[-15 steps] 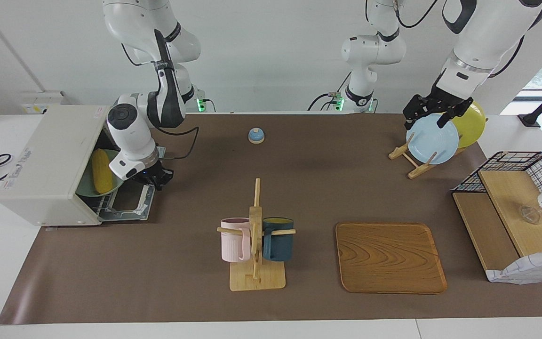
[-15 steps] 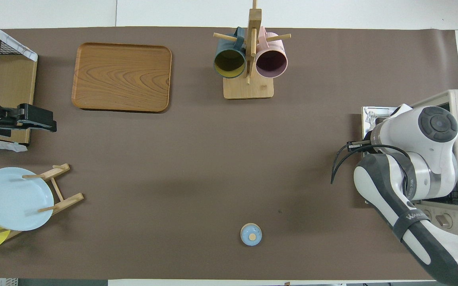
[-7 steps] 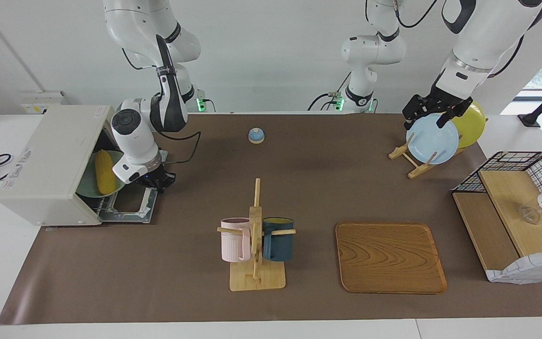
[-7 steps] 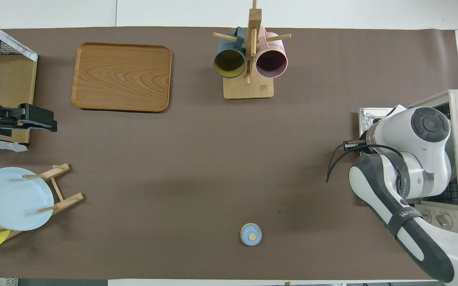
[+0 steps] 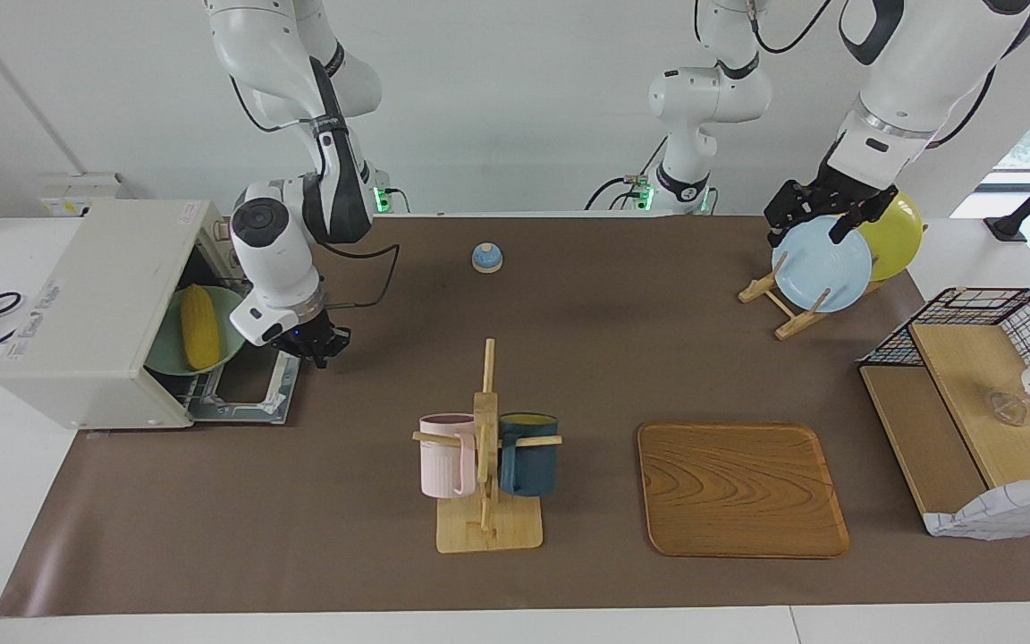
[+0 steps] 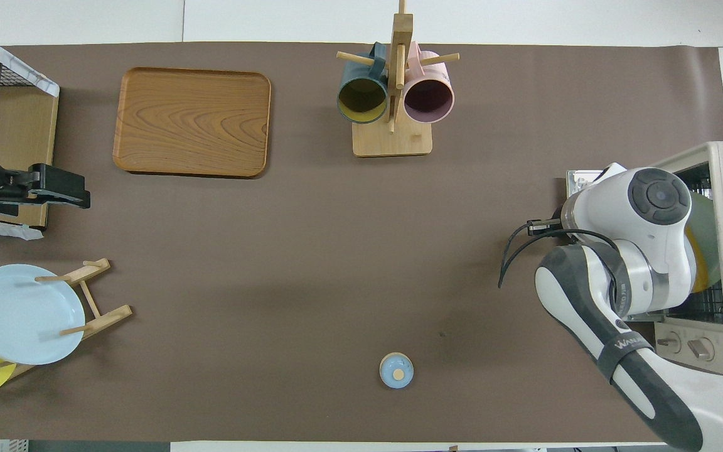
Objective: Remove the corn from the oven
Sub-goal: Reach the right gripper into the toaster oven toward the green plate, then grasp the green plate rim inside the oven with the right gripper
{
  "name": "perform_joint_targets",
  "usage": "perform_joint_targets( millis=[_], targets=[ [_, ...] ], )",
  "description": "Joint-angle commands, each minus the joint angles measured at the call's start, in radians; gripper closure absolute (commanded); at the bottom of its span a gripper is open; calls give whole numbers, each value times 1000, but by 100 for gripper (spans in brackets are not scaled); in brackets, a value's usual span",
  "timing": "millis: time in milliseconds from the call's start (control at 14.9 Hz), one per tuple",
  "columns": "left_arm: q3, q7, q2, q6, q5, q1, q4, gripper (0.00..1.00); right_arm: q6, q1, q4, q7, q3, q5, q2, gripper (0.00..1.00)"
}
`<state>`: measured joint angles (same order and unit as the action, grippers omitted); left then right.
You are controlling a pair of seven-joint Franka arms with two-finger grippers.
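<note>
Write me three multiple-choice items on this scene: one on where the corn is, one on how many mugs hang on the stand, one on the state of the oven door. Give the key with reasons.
1. Where does the corn lie?
A. on the wooden tray
B. on a green plate inside the oven
C. in the right end effector

2. How many mugs hang on the wooden mug stand?
A. one
B. two
C. four

3. In what state is the oven door?
A. dropped open
B. shut
C. taken off and lying on the wooden tray

Key:
1 B: the cob rests on the green plate in the mouth of the oven, while the right end effector hangs over the door's edge with no cob in it.
2 B: a pink mug and a dark blue mug hang there.
3 A: the door lies flat in front of the oven.
</note>
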<state>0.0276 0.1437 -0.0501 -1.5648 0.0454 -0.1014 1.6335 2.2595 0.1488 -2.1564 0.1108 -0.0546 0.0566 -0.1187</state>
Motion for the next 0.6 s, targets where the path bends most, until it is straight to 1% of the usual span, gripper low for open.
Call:
perform_joint_targets(
  millis=[0, 201, 268, 335, 403, 470, 537],
  targets=[
    [-8, 0, -25, -26, -10, -15, 35, 0, -107, -8, 30, 0, -8, -17, 54, 0],
    [-8, 0, -25, -35, -9, -15, 37, 0, -136, -35, 30, -112, -17, 0, 91, 0],
    [-8, 0, -24, -37, -9, -18, 37, 0, -165, -43, 30, -109, -20, 24, 96, 11],
    [-8, 2, -24, -35, -9, -29, 37, 0, -184, -48, 30, -109, -22, 76, 97, 14],
    [-8, 5, -24, -37, -9, -31, 37, 0, -196, -66, 30, -108, -22, 136, 102, 24],
    [-8, 5, -24, -37, -9, -31, 37, 0, -210, -75, 27, -105, -22, 167, 108, 31],
    [-8, 5, -24, -37, -9, -31, 37, 0, -213, -92, 23, -92, -24, 169, 108, 35]
  ],
)
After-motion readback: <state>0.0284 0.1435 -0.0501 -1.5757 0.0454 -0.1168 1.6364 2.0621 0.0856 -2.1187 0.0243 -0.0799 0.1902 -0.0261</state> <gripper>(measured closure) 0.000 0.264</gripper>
